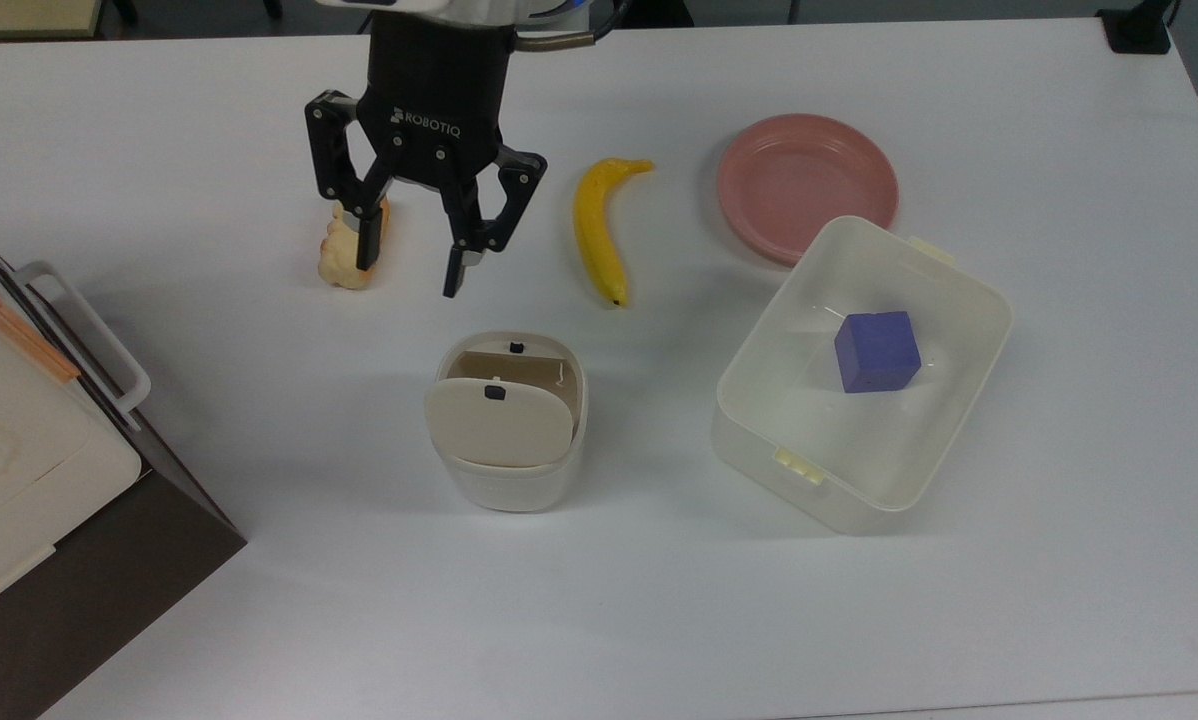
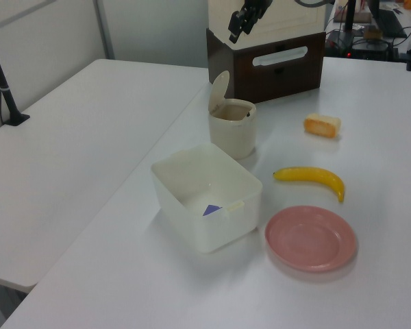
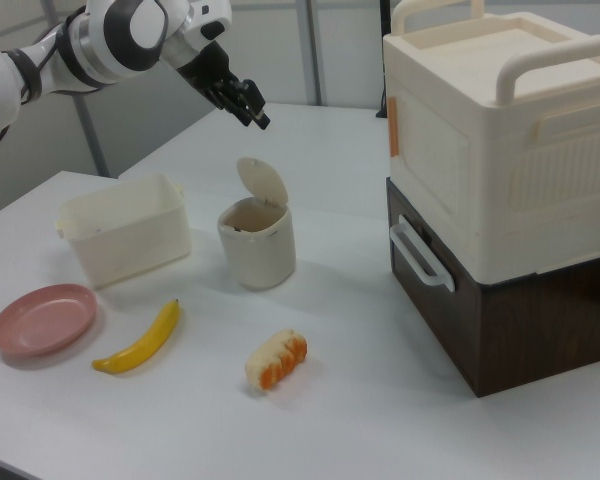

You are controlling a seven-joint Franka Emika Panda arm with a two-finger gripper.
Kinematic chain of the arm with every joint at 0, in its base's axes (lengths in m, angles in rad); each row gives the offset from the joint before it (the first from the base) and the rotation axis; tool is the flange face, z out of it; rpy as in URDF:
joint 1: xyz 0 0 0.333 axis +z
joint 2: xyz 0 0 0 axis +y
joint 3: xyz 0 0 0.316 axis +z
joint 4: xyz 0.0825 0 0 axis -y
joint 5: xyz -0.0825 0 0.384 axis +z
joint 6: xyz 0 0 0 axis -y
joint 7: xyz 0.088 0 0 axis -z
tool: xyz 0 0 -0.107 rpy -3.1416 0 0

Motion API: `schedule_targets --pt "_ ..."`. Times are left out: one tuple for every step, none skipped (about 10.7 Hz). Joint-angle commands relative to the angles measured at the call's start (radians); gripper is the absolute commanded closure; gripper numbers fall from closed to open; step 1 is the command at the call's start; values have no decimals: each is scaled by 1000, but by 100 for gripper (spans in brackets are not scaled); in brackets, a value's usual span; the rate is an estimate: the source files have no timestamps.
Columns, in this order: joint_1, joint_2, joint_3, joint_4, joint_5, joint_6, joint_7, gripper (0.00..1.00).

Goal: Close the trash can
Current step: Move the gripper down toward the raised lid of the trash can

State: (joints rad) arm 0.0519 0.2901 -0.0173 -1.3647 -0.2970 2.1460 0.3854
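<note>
The trash can [image 1: 508, 430] sits on the white table [image 1: 599, 620], near the middle in the top view. Its lid [image 1: 499, 422] is up and stands nearly straight, so the can is open. You can see this well in the right view, where the lid [image 3: 261, 182] sticks up behind the opening. There is a small dark button [image 1: 494, 393] on the lid.

The gripper [image 1: 409, 265] hangs in the air at about 11 o'clock from the trash can in the top view. It is not touching it. Its two black fingers [image 1: 456, 275] are spread wide and hold nothing. In the right view the gripper [image 3: 248, 108] is high above the can.

A piece of cake [image 1: 354, 250] lies under the gripper in the top view. A banana [image 1: 596, 230] lies at 1 o'clock from the can. A pink plate [image 1: 807, 185] is farther out at 2 o'clock. A white tub [image 1: 864, 375] sits at 3 o'clock, with a purple block [image 1: 877, 351] inside it. A big white and brown box [image 1: 49, 480] stands at 9 o'clock.
</note>
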Motion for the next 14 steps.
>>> schedule_targets --pt "28 50 13 21 -114 2 41 100" --pt "29 75 14 41 -144 2 68 100" --pt "29 99 14 61 -154 6 91 100" --pt "29 106 16 68 -154 8 95 100" --pt "29 113 16 70 -154 11 96 100" --pt "29 130 16 93 -152 31 110 100" --pt "29 138 14 95 -154 35 121 100" --pt "29 158 16 95 -154 37 121 100" --pt "31 175 16 96 -154 41 122 100" --pt "31 181 16 95 -154 51 122 100" --pt "31 187 16 95 -154 51 122 100" --pt "37 201 16 96 -154 52 124 100" --pt "37 207 16 98 -154 52 122 100" --pt "37 210 16 98 -154 52 122 100"
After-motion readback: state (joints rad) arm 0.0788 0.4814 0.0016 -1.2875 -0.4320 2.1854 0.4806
